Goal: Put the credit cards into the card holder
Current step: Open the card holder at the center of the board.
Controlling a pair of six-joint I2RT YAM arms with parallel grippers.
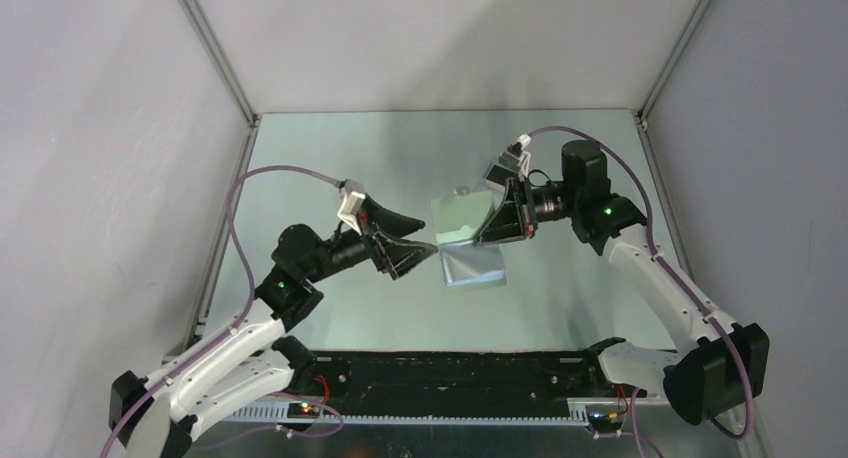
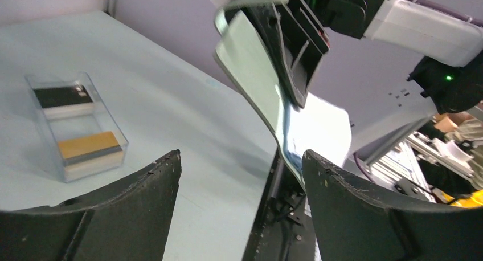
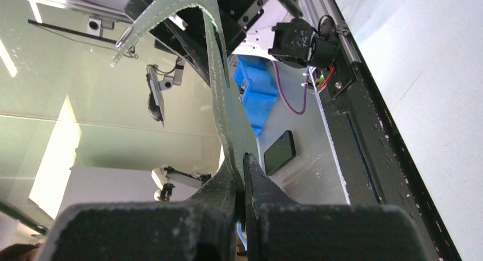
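In the top external view a pale green-grey table is seen, closed in by plain light walls with aluminium posts at the far corners. The left gripper is spread wide and carries nothing, its tips just beside the card holder. The holder is pinched at one edge by the closed right gripper and held unfolded above the table, with a pale green leaf above and a grey one below. One card holder is counted. In the left wrist view the table is shown pale blue under a purple-grey wall. The left gripper is seen with its two dark fingers far apart and nothing between them. Beyond them the card holder hangs from the right gripper. One clear tray stands on the table, well apart from the holder. Two cards are counted in it: a black credit card and an orange-gold credit card. In the right wrist view a white strip of table is bordered by a black rail. The right gripper is shown pressed shut on the green edge of the card holder. One blue bin and one dark phone are seen beyond.
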